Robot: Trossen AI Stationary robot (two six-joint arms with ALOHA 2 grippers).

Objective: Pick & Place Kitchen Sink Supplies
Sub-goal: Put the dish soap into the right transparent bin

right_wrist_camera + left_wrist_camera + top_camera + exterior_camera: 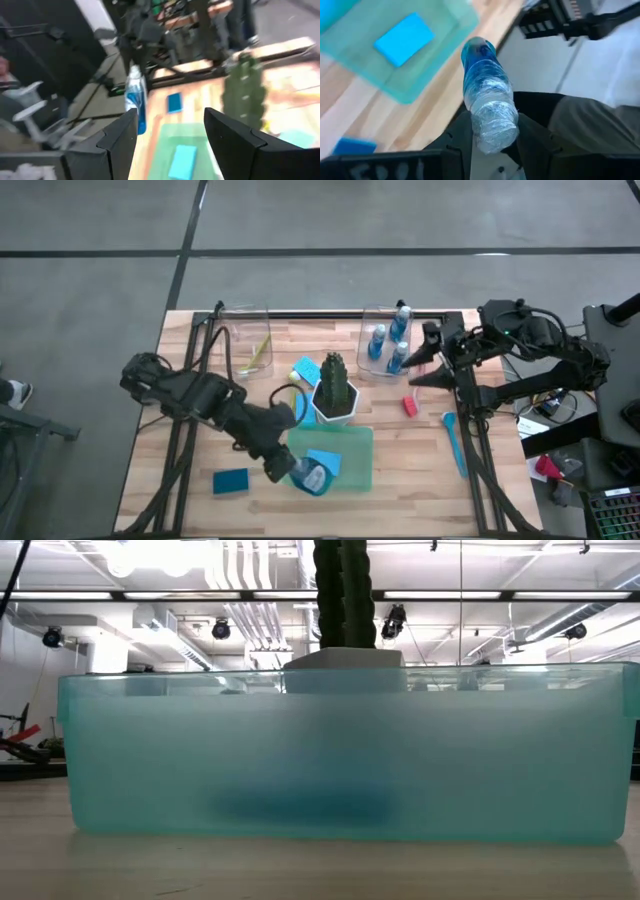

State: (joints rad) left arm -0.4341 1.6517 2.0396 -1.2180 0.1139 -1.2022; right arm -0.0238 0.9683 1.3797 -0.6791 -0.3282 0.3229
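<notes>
Left gripper (303,473) is clamping a clear bottle of blue liquid (312,477) over the green tray's (362,442) near-left corner, where one blue sponge (324,461) is lying, while the open right gripper (428,366) is moving by the clear bin (366,320) and another sponge (231,481), brushes and bottles are remaining outside.

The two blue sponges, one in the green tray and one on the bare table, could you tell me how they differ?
The sponge in the green tray is lighter blue and lies inside the green tray; the sponge on the table is darker blue and lies on bare wood, left of the tray. The tray sponge sits close to the left gripper, which holds a bottle; the other lies apart. Both are flat, rectangular and blue.
</notes>
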